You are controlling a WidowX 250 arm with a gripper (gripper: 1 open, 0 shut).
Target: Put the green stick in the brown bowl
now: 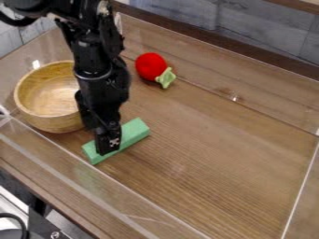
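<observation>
A: Item one, green stick (118, 140): one, lying flat on the wooden table (225, 140), just beside the brown bowl (52, 93), off its near right side. Not yet in the bowl.

B: Gripper (104, 138)?

A: One, pointing down over the stick's near end, jaws spread wide, nothing held.

B: Risks?

A: It sits off the stick's middle. A grasp that far toward the end could let the long side droop or swing, and the stick might catch the bowl's thick rim. Closing askew could also push it away.

B: Other entries?

A: Bowl: one, empty. Red ball (151, 65) with a small green-yellow piece (167, 79): one, beyond the bowl, to its right, apart from it.
</observation>
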